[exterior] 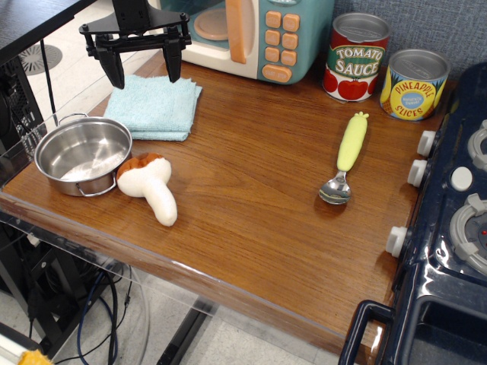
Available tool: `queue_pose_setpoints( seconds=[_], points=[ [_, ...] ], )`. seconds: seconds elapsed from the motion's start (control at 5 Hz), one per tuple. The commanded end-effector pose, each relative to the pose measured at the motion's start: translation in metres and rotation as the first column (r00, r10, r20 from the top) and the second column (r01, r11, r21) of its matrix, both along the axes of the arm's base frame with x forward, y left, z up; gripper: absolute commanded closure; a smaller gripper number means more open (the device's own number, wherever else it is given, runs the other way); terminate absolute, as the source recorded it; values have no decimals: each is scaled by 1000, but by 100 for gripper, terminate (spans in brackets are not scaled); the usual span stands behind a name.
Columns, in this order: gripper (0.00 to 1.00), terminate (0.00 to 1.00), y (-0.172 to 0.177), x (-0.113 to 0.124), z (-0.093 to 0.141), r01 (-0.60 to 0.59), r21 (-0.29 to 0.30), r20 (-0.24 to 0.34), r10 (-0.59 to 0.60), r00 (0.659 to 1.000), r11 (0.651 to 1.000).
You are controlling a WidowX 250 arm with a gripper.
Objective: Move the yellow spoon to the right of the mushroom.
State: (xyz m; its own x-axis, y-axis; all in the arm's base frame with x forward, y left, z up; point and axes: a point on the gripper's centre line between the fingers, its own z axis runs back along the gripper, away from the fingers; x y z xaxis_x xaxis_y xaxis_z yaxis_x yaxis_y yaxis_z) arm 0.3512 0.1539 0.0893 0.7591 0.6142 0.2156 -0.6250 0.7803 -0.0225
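Note:
The yellow spoon (346, 157) lies on the wooden table toward the right, its pale yellow handle pointing to the back and its silver bowl to the front. The mushroom (150, 185) lies at the front left, brown cap next to the steel pot, white stem pointing front right. My gripper (144, 68) hangs at the back left above the blue cloth, its two black fingers apart and empty. It is far from the spoon.
A steel pot (82, 154) sits at the left edge. A folded blue cloth (156, 106) lies behind it. A toy microwave (251, 34) stands at the back, with a tomato sauce can (356, 57) and a pineapple can (413, 84). A toy stove (449, 220) borders the right.

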Motion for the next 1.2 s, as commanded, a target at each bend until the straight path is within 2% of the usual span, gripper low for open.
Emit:
queue_pose_setpoints(
  seconds=[0.0, 0.2, 0.4, 0.6, 0.8, 1.0],
  points=[
    [0, 0, 0, 0, 0, 0, 0, 0, 0, 1000, 1000],
    [0, 0, -14, 11, 4, 113, 13, -3, -113, 994, 994],
    [0, 0, -36, 23, 7, 265, -14, -2, -265, 964, 964],
    [0, 0, -69, 34, 17, 373, -37, 53, -371, 927, 927],
    [0, 0, -108, 47, 28, 482, -45, 104, -476, 873, 875],
    [0, 0, -143, 58, 32, 547, -63, 135, -536, 833, 835]
  ],
)
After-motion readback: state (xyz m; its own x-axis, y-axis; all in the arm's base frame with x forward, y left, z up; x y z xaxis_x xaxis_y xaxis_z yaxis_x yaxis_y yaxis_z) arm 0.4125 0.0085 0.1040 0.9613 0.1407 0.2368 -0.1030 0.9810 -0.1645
